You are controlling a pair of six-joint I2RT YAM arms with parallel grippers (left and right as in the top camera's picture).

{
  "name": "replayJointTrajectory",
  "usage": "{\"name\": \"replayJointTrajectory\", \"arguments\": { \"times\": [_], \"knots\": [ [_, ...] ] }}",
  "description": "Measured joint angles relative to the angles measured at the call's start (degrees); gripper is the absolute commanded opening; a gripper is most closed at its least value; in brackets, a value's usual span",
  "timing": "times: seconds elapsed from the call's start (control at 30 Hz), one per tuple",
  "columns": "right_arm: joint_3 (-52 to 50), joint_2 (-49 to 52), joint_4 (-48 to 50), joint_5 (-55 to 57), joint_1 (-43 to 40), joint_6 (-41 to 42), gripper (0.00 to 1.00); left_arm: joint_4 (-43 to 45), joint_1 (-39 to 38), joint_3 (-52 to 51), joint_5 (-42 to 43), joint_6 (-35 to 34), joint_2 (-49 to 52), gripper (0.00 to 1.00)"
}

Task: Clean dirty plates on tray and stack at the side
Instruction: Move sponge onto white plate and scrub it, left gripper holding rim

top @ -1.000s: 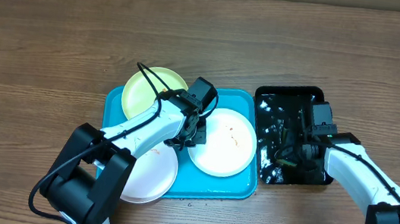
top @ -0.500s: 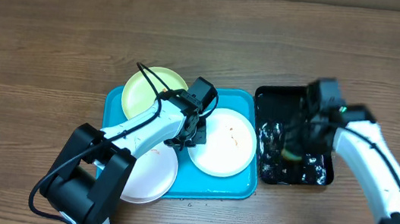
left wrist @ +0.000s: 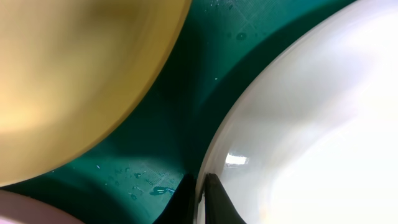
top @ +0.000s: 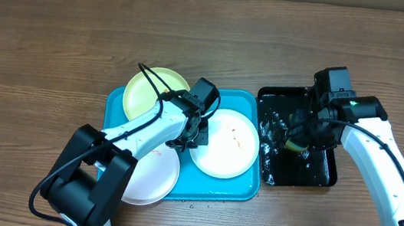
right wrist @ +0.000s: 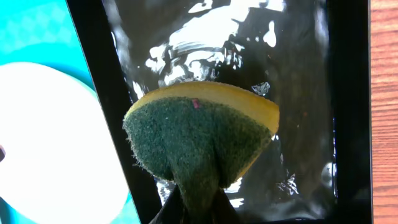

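Observation:
The turquoise tray [top: 243,189] carries three plates: a yellow-green one [top: 147,91] at its back left, a white one [top: 225,147] with small orange smears on the right, and another white one [top: 152,176] hanging over the front left edge. My left gripper [top: 193,137] is shut on the left rim of the smeared white plate [left wrist: 311,124]; its dark fingertips [left wrist: 214,202] pinch the rim, with the yellow-green plate [left wrist: 74,74] close by. Above the black tray [top: 318,170] my right gripper [top: 299,136] is shut on a yellow-and-green sponge [right wrist: 199,137], green side toward the camera.
The wet, glossy black tray [right wrist: 298,93] stands just right of the turquoise tray [right wrist: 37,31]. Bare wooden tabletop [top: 55,49] surrounds both trays. The left arm reaches over the lower white plate.
My right gripper closed on the sponge in the black tray and lifted it, and its wrist swung toward the back of that tray. The left arm and the plates have not moved.

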Motion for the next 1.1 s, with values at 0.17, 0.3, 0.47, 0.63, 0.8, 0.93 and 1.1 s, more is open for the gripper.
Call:
{"name": "replayJointTrajectory", "arguments": {
  "times": [0.17, 0.3, 0.47, 0.63, 0.8, 0.93, 1.1],
  "knots": [
    [0.0, 0.15, -0.22, 0.15, 0.0, 0.04, 0.04, 0.0, 0.0, 0.0, -0.02, 0.0, -0.02, 0.04],
    [0.0, 0.17, -1.29, 1.84, 0.0, 0.07, 0.04, 0.0, 0.0, 0.0, 0.0, 0.0, 0.0, 0.04],
    [0.0, 0.17, 0.68, -1.4, 0.0, -2.54, 0.04, 0.02, 0.0, 0.0, -0.02, 0.0, 0.0, 0.04],
    [0.0, 0.17, 1.25, -3.91, 0.0, -3.21, 0.04, 0.0, 0.0, 0.0, -0.02, 0.0, 0.0, 0.04],
    [0.0, 0.17, 2.45, -13.22, 0.02, -4.04, 0.04, 0.02, 0.0, 0.0, 0.0, 0.0, 0.0, 0.04],
    [0.0, 0.17, 4.79, -20.59, 1.49, -4.52, 0.04, 0.04, 0.0, 0.0, -0.02, 0.0, 0.0, 0.04],
    [0.0, 0.28, 7.37, -20.9, 7.98, -5.2, 0.04, 0.04, 0.0, 0.0, 0.0, 0.0, 0.0, 0.04]
  ]
}}
